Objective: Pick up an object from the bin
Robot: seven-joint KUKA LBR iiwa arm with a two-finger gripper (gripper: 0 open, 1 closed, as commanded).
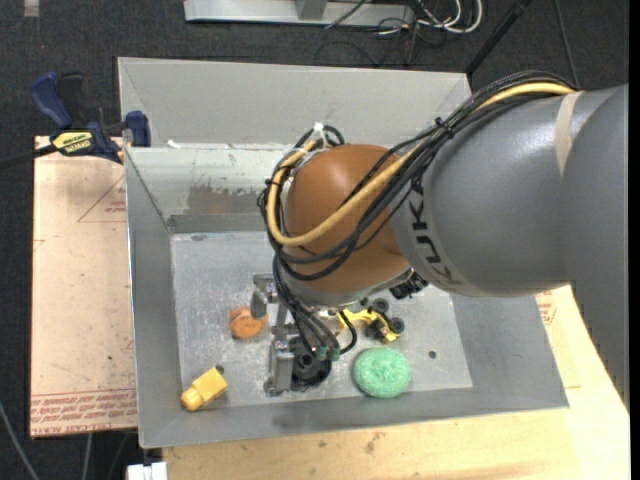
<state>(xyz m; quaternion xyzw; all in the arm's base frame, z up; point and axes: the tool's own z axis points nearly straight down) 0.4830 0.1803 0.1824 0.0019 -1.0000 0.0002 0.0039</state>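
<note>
My gripper (283,376) hangs low over the bin floor near the front middle, its metal fingers pointing down. A small orange rounded piece (244,323) lies just to its left. A green fuzzy ball (382,372) rests to its right near the front wall. A yellow block-shaped piece (203,389) sits at the front left, apart from the fingers. A yellow and black object (372,320) lies behind the ball, partly hidden by the arm. I see nothing between the fingers.
The arm with its orange-brown dome and looping cables covers the middle and right of the bin. The bin's back wall rises steeply behind it. Bare floor shows along the left side.
</note>
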